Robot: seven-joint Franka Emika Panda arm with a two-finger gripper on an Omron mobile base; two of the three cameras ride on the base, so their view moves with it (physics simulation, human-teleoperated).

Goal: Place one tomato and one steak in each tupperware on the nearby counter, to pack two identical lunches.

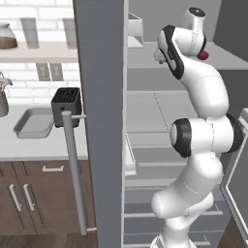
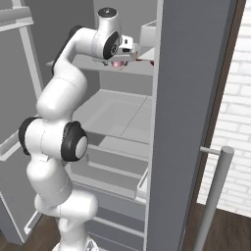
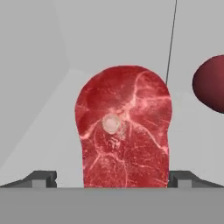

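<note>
A raw red steak with white marbling lies flat on a pale fridge shelf. My gripper hangs just over its near end, open, with one dark fingertip on each side of the meat and not touching it. A dark red tomato sits on the same shelf to the steak's right, cut off by the frame edge. From the right base view my gripper reaches into the upper fridge shelf above the steak. One grey tupperware stands open on the counter to the left.
The open fridge door with its long bar handle stands between the fridge and the counter. A black toaster sits beside the tupperware. Glasses and a jug stand on the wall shelf. A white bin is fixed to the inside of the open fridge door.
</note>
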